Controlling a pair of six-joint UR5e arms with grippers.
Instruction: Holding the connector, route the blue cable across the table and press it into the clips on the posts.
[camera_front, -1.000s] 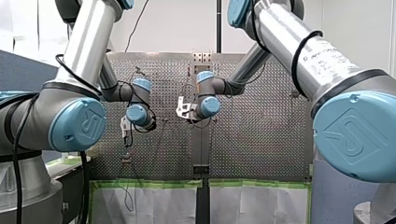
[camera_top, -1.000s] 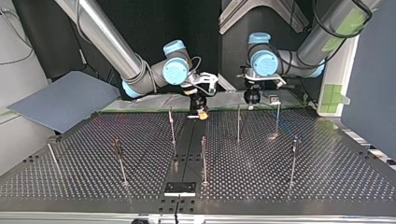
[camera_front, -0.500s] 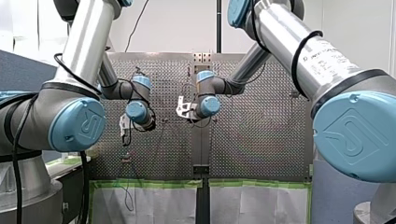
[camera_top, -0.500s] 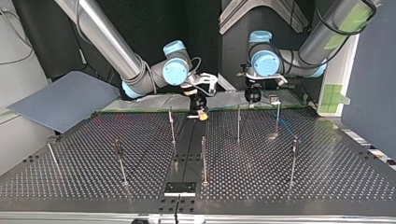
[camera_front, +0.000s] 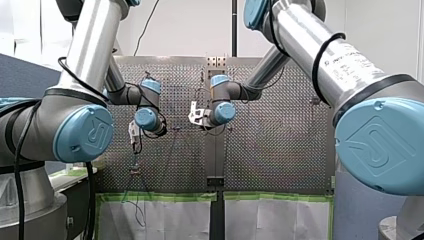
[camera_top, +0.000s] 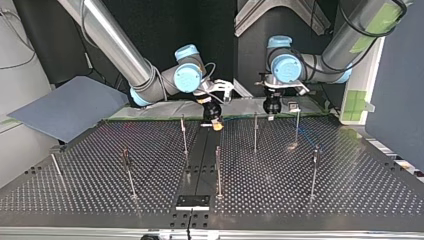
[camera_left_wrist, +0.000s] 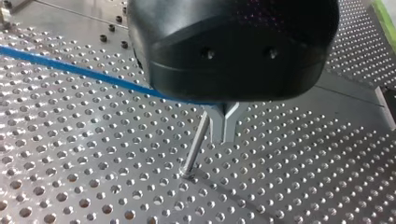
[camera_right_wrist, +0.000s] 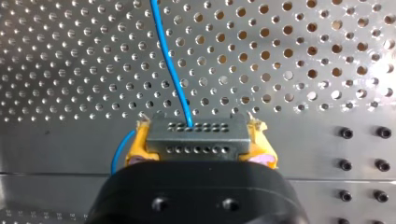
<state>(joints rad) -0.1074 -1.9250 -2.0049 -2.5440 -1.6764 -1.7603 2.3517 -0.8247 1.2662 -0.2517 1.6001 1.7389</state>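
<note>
- Hanging left of centre in the front view, my left gripper (camera_front: 134, 136) sits below its blue wrist cap over the perforated table (camera_front: 280, 150). My right gripper (camera_front: 195, 116) is near the table's middle seam and points toward the left one. The fingers of both are too small to read here.
- Top view: my right gripper (camera_top: 216, 124), with yellow pads at its tip, is low at the table's far edge by the dark middle strip. My left gripper is near it, toward the view's right, just behind a post (camera_top: 255, 132). The blue cable (camera_top: 245, 118) spans the gap between the two grippers, then runs on toward the view's right and down onto the table.
- Left wrist view: below the black body, the metal fingers (camera_left_wrist: 224, 123) are drawn narrow together. The cable comes in straight over the holes and runs between them. One thin post stands just beside the fingertips.
- Right wrist view: the yellow pads are clamped on both sides of the grey connector (camera_right_wrist: 196, 140). The cable leaves the connector's far face and curves away over the table. A short blue loop shows beside one pad.
</note>
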